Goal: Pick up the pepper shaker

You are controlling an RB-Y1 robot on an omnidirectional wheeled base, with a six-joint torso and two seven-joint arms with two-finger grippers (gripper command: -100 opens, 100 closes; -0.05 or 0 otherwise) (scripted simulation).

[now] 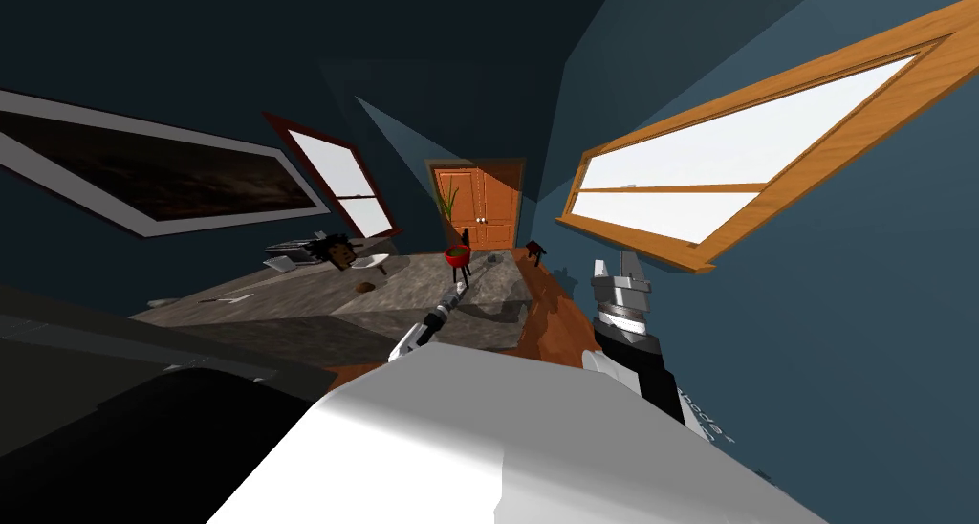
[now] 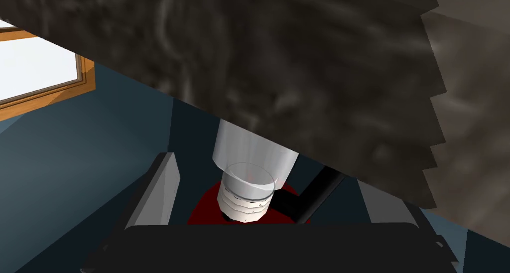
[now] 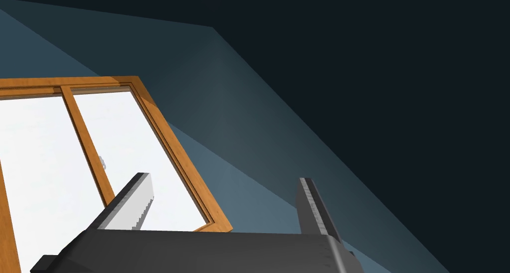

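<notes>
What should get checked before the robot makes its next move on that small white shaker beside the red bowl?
1. Left tool open: ok.
2. Small cylindrical shaker with white ribbed end and clear body between its fingers: ok.
3. Fingers pressing the shaker: not ok, gaps on both sides.
4. Room from the red bowl on black legs just behind it: cannot tell.
5. One fingertip, hidden by the dark marbled slab: cannot tell.
6. Right tool open, raised off to the side: ok.
</notes>
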